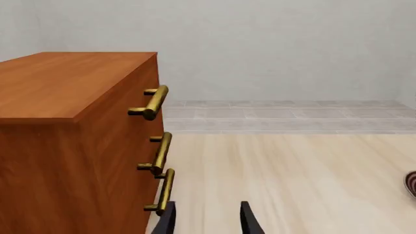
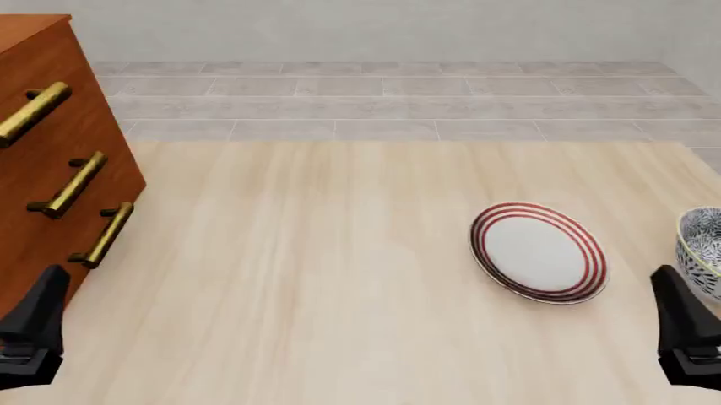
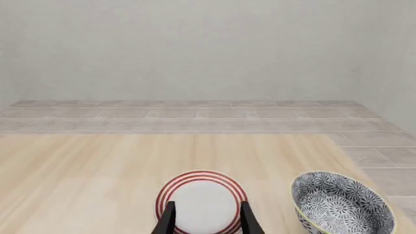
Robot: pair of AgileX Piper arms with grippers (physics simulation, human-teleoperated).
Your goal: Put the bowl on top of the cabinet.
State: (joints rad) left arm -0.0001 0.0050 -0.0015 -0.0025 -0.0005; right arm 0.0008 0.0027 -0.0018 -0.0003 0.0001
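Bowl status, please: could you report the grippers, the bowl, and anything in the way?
Left gripper and right gripper open, empty. Bowl on table, far right, untouched. Cabinet far left. Plate lies between them.

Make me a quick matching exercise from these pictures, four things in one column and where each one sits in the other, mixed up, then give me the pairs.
Things:
1. bowl
2. cabinet
3. plate
4. left gripper

Places, as the front view shows them:
A. right half of the table, lying flat, with red rings
B. far left side of the table
C. right edge of the table, partly cut off
D. near left corner, in front of the drawer handles

Pairs: 1-C, 2-B, 3-A, 4-D
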